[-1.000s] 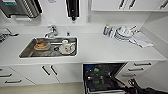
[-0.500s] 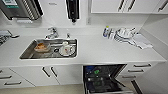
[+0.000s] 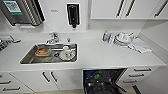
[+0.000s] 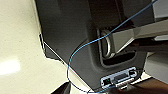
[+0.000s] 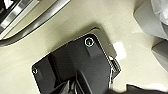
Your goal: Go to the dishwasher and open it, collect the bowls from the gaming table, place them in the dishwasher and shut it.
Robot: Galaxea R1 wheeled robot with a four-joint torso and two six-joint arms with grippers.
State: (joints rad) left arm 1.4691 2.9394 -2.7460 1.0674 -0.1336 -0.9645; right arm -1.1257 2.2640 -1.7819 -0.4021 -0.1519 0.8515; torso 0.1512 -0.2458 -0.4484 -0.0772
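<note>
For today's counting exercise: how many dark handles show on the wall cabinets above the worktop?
3. One handle and another side by side above the stacked dishes, a third near the head view's right edge. Others may lie outside the picture.

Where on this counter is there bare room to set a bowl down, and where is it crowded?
Best patch: the bare white counter between the sink and the stack of plates, above the open dishwasher. A narrower strip runs along the front edge below the sink. Crowded: the sink basin, holding dishes, and the right end by the plates and cloth.
</note>
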